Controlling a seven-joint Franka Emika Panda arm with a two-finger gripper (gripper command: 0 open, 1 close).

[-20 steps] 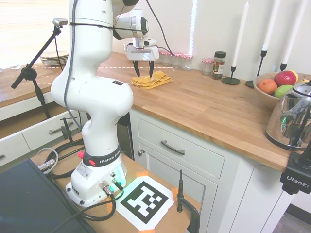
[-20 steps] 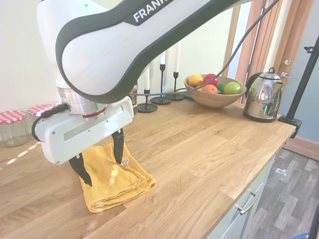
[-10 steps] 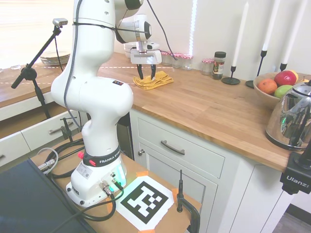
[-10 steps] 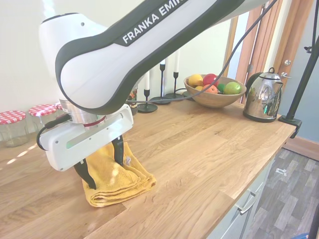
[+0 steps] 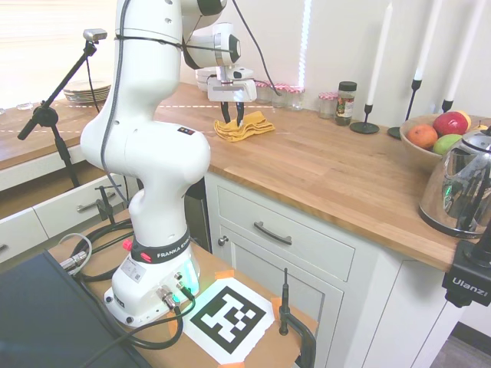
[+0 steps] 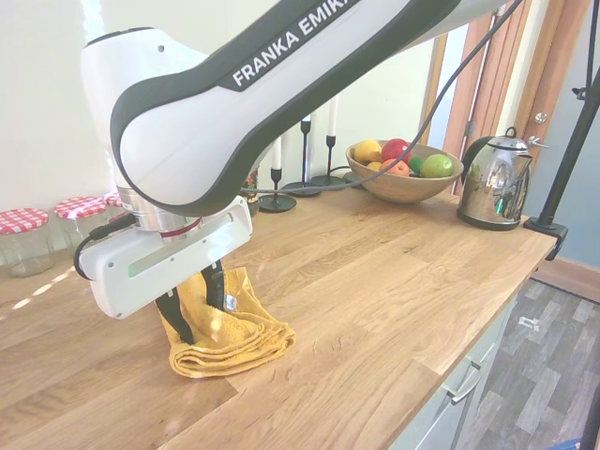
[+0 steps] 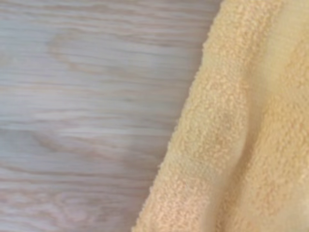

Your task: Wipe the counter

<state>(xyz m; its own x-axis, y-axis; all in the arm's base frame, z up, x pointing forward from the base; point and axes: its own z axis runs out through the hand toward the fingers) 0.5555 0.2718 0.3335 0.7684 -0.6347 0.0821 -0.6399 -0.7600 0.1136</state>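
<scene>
A folded yellow towel point(image 6: 246, 339) lies on the wooden counter point(image 6: 375, 281), far from the fruit-bowl end. My gripper point(image 6: 206, 323) points straight down into the towel. Its fingers stand close together with a bunched ridge of cloth pinched between them. In the first exterior view the gripper point(image 5: 232, 121) sits on the near-left part of the towel point(image 5: 252, 124), at the back left of the counter point(image 5: 330, 169). The wrist view shows towel point(image 7: 241, 145) pile filling one side and bare counter point(image 7: 87, 96) grain beside it.
Red-checked jars point(image 6: 23, 239) stand by the wall just behind the towel. Further along the counter are a spice jar point(image 5: 346, 102), black candlesticks point(image 5: 365, 123), a fruit bowl point(image 5: 430, 142) and a steel kettle point(image 5: 464, 184). Stacked plates point(image 5: 84, 93) rest on the counter at the back left.
The gripper has come down into the towel and its fingers have drawn together, bunching the cloth up between them. The towel looks more gathered than a second ago.
</scene>
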